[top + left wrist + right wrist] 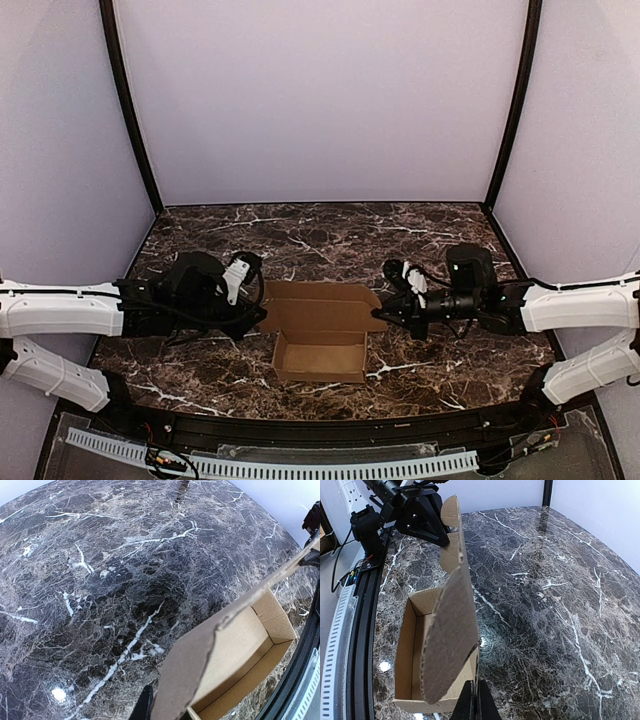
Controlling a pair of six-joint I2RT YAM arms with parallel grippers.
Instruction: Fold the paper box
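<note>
Although its front tray is already formed, the paper box (320,352) sits mid-table on the marble table (200,235) with its long lid flap (320,305) raised behind. At the flap's left end, the left gripper (256,318) lays one finger (145,706) against the cardboard. The other is hidden, so its grip cannot be told. At the right end, the right gripper (378,316) pinches the flap, fingers pressed together.
</note>
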